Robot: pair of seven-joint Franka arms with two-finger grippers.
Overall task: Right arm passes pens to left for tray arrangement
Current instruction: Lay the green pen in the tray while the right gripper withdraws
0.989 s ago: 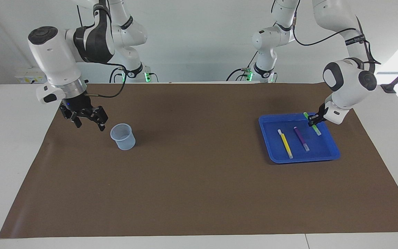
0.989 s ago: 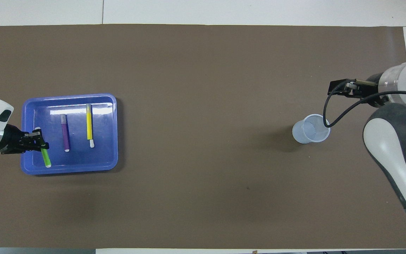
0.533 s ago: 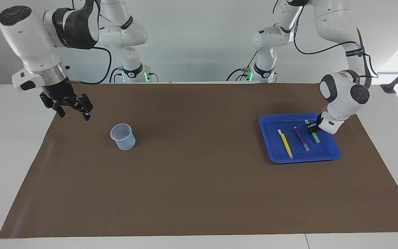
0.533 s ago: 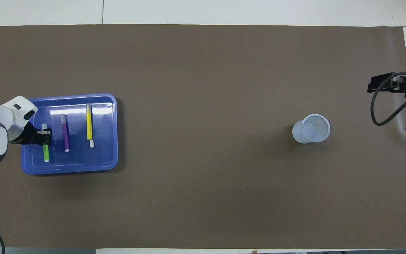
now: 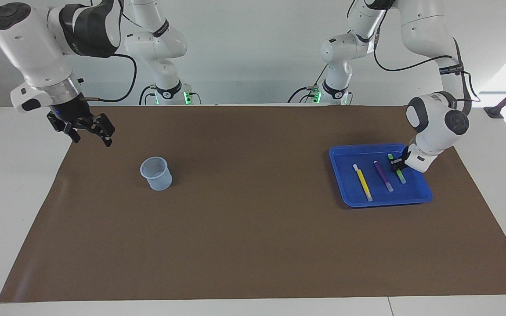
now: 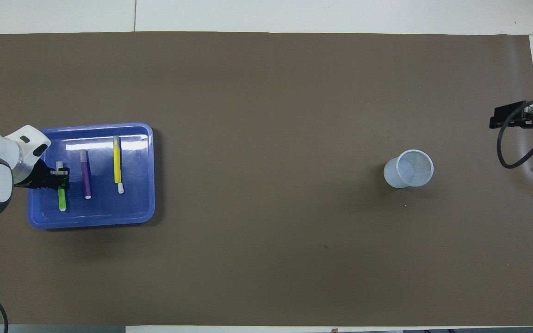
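My left gripper (image 5: 396,166) is down in the shallow square blue plastic tray (image 5: 345,193) with its fingers around the slim green marker pen (image 5: 401,177); I cannot tell whether they are pinching it. My right gripper (image 5: 91,137) hangs spread wide, empty, above the brown mat (image 5: 253,245).

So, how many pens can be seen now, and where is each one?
3, all lying in the blue tray: the yellow pen toward the cup's end, the purple pen in the middle, the green pen at the left gripper. None appears hidden.
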